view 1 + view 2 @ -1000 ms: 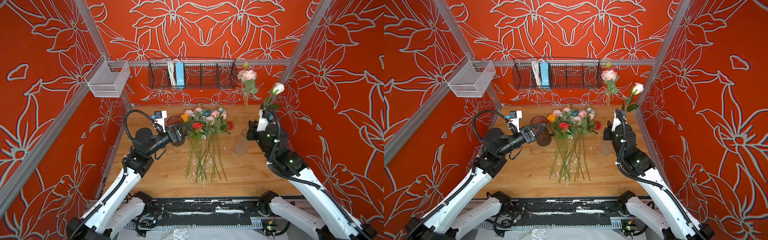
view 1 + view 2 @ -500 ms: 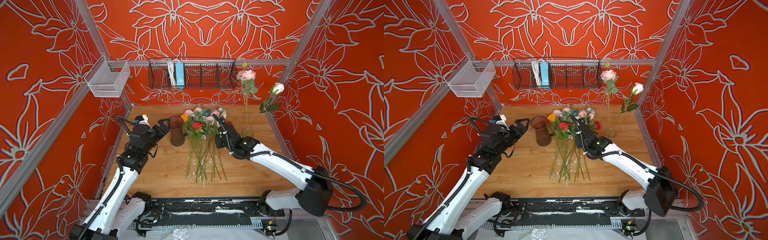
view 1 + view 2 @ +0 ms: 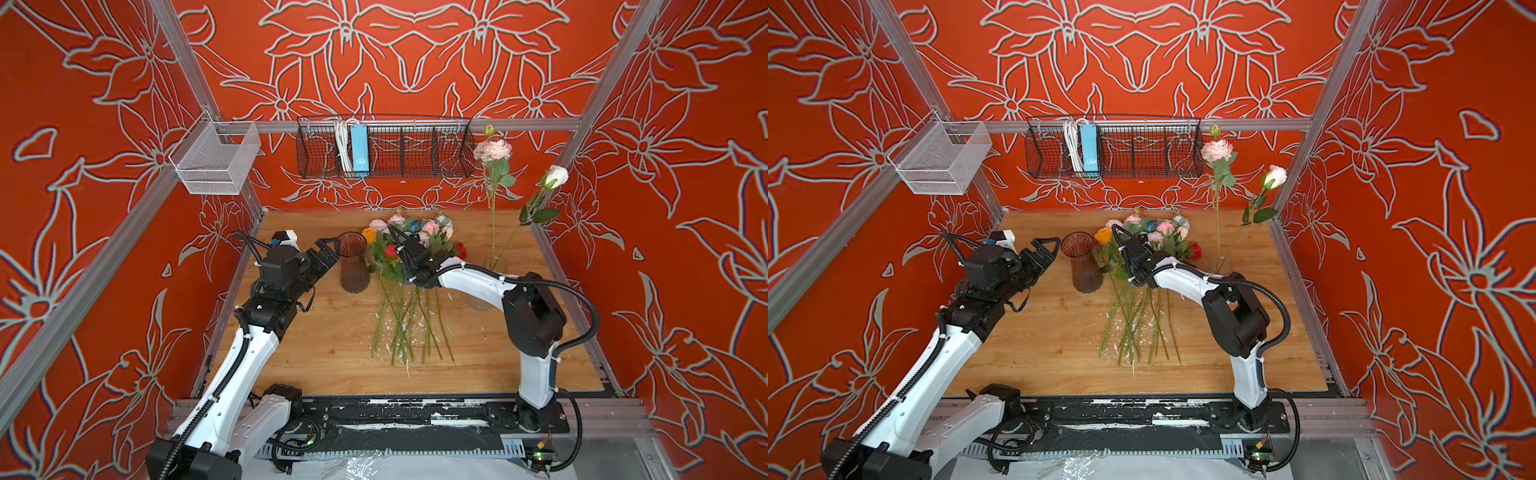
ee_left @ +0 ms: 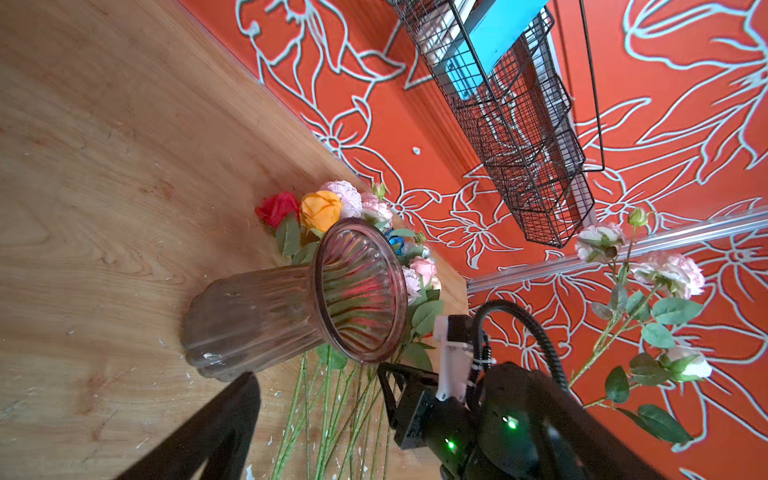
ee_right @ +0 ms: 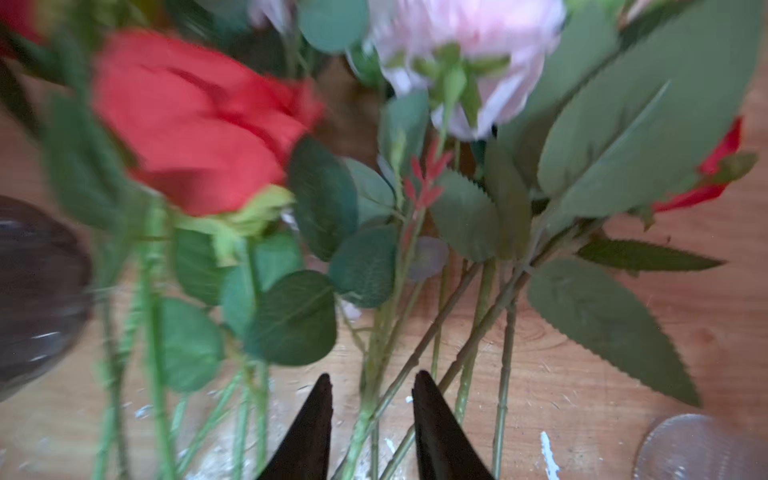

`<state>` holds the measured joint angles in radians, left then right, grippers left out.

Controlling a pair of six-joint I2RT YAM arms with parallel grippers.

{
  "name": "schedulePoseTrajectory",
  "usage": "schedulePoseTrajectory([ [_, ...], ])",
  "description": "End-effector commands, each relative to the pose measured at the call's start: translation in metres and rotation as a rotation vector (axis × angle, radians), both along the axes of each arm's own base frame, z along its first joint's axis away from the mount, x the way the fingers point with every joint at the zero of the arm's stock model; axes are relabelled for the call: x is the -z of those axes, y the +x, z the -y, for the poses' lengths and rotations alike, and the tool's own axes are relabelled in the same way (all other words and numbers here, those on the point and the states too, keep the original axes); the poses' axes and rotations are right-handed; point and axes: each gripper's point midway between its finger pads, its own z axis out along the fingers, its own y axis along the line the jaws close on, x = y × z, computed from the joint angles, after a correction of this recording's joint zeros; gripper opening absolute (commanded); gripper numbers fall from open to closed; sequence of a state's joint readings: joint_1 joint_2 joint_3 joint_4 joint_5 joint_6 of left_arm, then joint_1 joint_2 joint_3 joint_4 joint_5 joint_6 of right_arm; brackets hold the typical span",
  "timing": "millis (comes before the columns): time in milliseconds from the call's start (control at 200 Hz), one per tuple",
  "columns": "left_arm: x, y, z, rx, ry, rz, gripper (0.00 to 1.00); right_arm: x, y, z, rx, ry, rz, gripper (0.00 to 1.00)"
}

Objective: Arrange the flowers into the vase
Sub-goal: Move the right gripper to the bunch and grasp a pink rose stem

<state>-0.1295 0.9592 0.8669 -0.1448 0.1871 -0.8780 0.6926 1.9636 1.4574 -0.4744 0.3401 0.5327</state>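
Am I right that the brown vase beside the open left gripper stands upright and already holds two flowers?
Not quite: the brown vase beside the open left gripper stands upright but is empty, as the left wrist view into its mouth shows. The pink bloom and the white rose stand in the clear vase.

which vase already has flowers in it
The clear vase on the right: a pink flower and a white flower stand in it. The brown vase, beside the loose pile, is empty.
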Motion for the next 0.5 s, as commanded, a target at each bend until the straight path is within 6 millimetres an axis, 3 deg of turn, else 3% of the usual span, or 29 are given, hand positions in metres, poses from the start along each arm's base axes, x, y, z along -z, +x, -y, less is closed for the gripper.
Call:
schedulePoseTrajectory([
  [0, -0.012, 0.004, 0.009, 0.058, -0.020, 0.036, 0.99, 0.009, -0.001, 0.008, 0.080, 0.026, -0.013, 0.34],
  [240, -0.002, 0.011, 0.013, 0.079, -0.031, 0.003, 0.99, 0.030, 0.001, 0.009, 0.083, 0.090, -0.063, 0.26],
  [305, -0.002, 0.011, 0.012, 0.079, -0.034, 0.005, 0.99, 0.029, 0.004, 0.009, 0.085, 0.116, -0.054, 0.21],
  [495, -0.004, 0.011, 0.012, 0.080, -0.033, 0.014, 0.99, 0.031, 0.011, 0.007, 0.087, 0.189, -0.070, 0.21],
])
